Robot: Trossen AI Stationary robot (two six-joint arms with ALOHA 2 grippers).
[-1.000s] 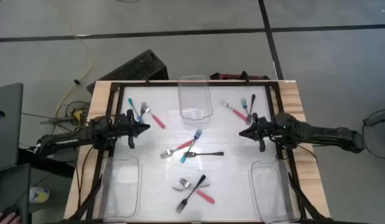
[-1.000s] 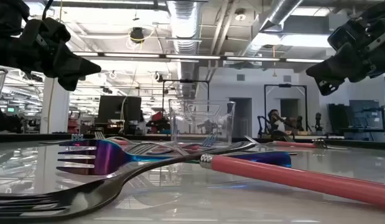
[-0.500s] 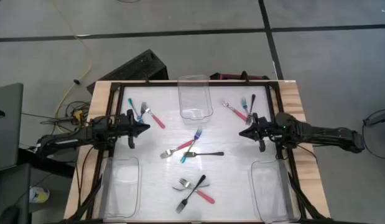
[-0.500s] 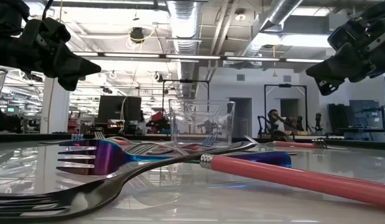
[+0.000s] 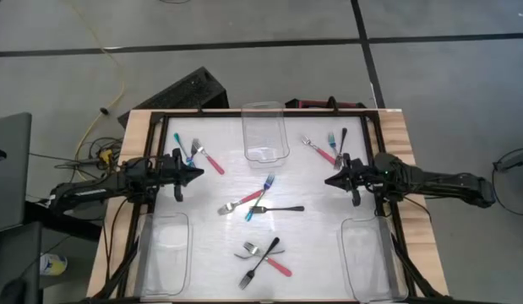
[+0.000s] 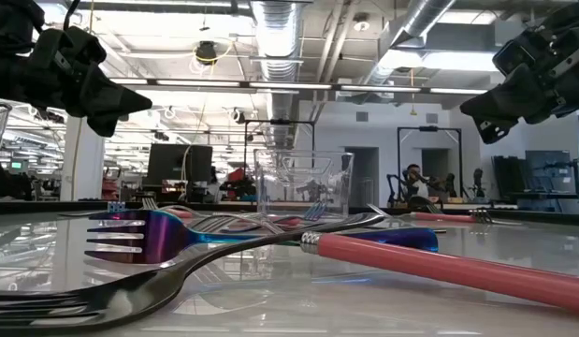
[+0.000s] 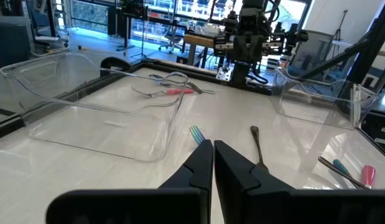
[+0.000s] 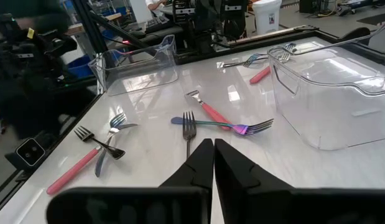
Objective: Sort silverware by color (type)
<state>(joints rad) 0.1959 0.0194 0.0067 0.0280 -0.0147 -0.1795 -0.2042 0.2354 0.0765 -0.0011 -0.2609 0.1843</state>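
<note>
Two robot arms hover over a white table point(image 5: 312, 241) strewn with forks. The left gripper point(image 5: 198, 175) sits at the table's left side, its fingers point(image 7: 201, 163) pressed together and holding nothing. The right gripper point(image 5: 330, 180) mirrors it on the right side, its fingers point(image 8: 226, 163) likewise closed and empty.

At the centre of the table, a pink-handled fork point(image 5: 242, 201), a teal-handled fork point(image 5: 258, 198) and a black fork point(image 5: 282, 209) lie crossed in a loose cluster. Nearer the front edge, another black fork point(image 5: 259, 263) lies across a second pink-handled fork point(image 5: 269, 260). A small group of forks point(image 5: 193, 154) rests at the back left, just beyond the left gripper, and a similar group point(image 5: 327, 145) lies at the back right, near the right gripper.

Three clear bins stand on the table: one at the back centre point(image 5: 263, 131), one at the front left point(image 5: 164, 253) and one at the front right point(image 5: 365, 257). None of the forks lies in a bin.
</note>
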